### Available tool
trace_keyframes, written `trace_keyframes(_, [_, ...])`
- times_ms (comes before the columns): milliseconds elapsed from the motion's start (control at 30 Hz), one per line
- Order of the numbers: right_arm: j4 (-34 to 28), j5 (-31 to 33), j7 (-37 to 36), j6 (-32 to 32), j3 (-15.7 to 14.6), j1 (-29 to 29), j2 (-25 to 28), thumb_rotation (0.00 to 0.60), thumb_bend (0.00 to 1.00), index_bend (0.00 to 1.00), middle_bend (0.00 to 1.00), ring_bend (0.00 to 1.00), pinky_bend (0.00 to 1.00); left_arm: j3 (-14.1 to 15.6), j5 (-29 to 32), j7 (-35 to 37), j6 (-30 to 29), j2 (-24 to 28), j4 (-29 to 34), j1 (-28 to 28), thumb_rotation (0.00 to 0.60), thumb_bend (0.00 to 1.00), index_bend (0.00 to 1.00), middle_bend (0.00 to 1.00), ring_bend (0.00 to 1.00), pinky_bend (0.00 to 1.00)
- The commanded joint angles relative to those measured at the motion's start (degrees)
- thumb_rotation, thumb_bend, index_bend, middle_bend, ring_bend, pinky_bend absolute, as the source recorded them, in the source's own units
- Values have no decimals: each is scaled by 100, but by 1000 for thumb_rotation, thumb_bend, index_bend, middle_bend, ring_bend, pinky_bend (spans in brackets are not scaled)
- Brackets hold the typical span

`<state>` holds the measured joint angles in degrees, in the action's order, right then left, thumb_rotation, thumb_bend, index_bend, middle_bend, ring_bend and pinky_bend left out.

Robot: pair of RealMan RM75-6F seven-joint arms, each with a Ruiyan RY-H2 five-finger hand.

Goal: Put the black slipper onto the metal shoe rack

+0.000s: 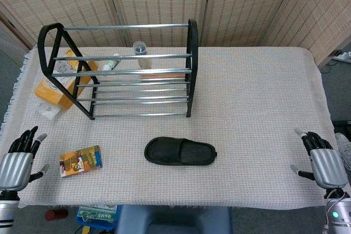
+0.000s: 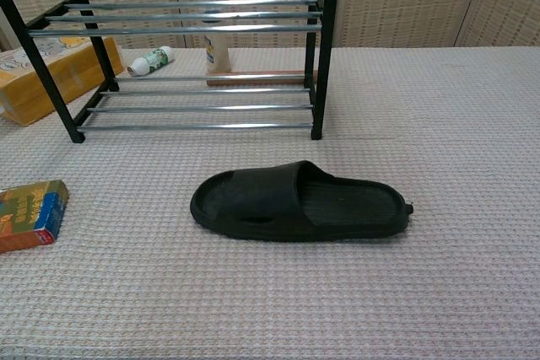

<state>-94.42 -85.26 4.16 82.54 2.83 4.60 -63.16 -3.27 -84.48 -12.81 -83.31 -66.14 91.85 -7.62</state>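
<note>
The black slipper [image 1: 180,152] lies flat on the table in front of the rack, toe end to the left; the chest view shows the slipper [image 2: 295,202] at its centre. The metal shoe rack [image 1: 123,69] with black end frames and chrome bars stands at the back left, and the rack [image 2: 194,27] fills the top of the chest view. My left hand [image 1: 19,158] hovers over the table's near left edge, fingers spread and holding nothing. My right hand [image 1: 323,160] hovers over the near right edge, likewise spread. Both are far from the slipper.
A yellow box [image 1: 57,86] lies left of the rack. A small bottle [image 2: 150,61] and a pale upright bottle [image 1: 141,53] sit behind the rack bars. A small colourful packet [image 1: 80,160] lies near my left hand. The table cloth [image 1: 258,102] stretches bare to the right.
</note>
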Motion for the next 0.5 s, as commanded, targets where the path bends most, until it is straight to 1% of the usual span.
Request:
trace_keyframes(33, [-8, -21, -15, -40, -12, 26, -7, 600, 78, 85, 212, 182, 243, -7, 35, -26, 18, 20, 37, -4, 600, 237, 176, 31, 41, 194])
trace_keyframes(300, [-44, -162, -73, -175, -35, 154, -56, 600, 79, 86, 213, 181, 243, 4, 119, 29, 88, 80, 128, -6, 600, 236, 173, 31, 41, 194])
trace_keyframes(500, [-56, -287, -132, -569, -37, 450, -134, 600, 78, 85, 212, 181, 243, -1, 130, 52, 91, 76, 113, -15, 600, 236, 172, 31, 41, 193])
